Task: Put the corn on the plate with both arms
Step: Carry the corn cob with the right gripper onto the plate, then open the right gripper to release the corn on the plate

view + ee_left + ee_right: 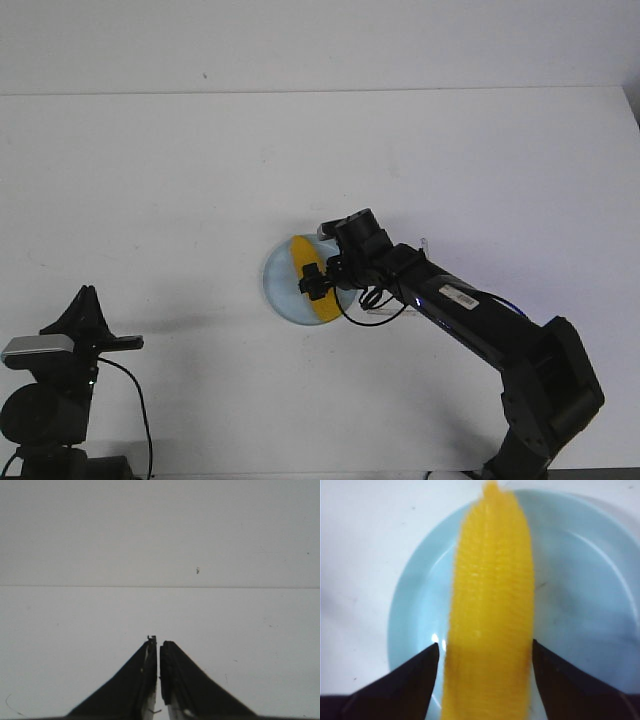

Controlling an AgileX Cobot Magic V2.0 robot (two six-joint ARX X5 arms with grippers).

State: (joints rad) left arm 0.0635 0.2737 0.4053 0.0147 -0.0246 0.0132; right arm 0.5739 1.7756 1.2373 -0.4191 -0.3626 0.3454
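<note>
Two arms share a white table (200,180), and only one is busy. Going by size, the table comes first: a bare pale surface carrying the other things. Next, the right arm (480,320) reaches from the near right corner toward the middle, while the left arm (50,390) sits folded at the near left corner, well apart from the work. The plate (275,285), round and pale blue, lies near the table's centre under the right wrist. The corn (300,252) lies across it, nearly as long as the plate is wide, its tapered tip reaching to the far rim in the right wrist view. The right gripper (485,652) straddles the middle of the cob; its fingers (415,680) stand spread on either side, very near the yellow flanks, and the blur leaves it unclear whether they touch. The corn looks to be resting on the plate or just above it; which one I cannot tell. The left gripper (158,647) has its jaws pressed nearly together on nothing, facing bare table. I judge the step in hand to be the release at the plate, near the end of the task. The next move calls for a straight lift of the right gripper, fingers kept wide, so the cob is not dragged or rolled off the shallow rim.
</note>
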